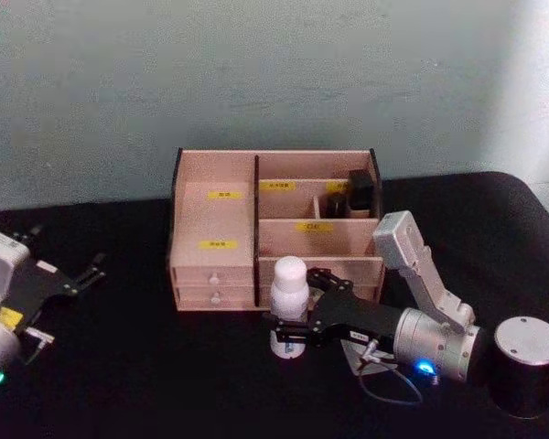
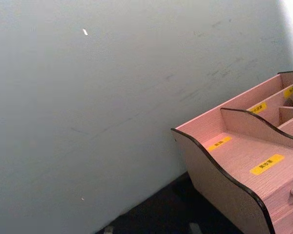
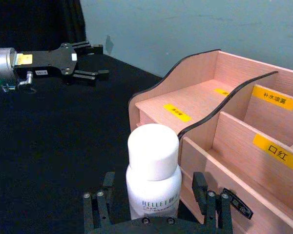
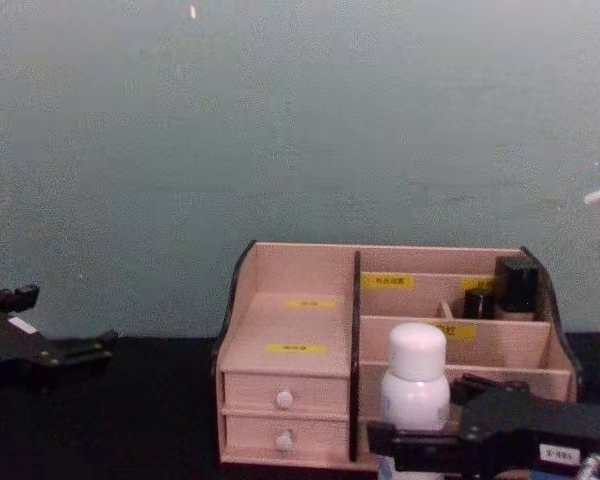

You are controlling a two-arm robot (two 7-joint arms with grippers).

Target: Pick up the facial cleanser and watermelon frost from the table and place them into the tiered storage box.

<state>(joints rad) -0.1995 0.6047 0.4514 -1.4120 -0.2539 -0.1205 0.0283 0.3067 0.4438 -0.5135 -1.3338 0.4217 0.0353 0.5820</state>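
Right gripper around the cleanser, in front of the box
The right gripper (image 3: 154,181) sat low over the black table (image 1: 146,366), jaws open on either side of the upright white cleanser (image 1: 288,288) without touching it; the bottle stood just in front of the box (image 1: 215,219), below its right compartments. The left gripper (image 1: 90,272) rested well off to the left, jaws spread. A dark container (image 1: 360,190) stood in the rear right compartment

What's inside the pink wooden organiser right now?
A black container and a smaller dark one stand in the pink wooden storage box's rear right, bases hidden. Closed drawers conceal their contents.
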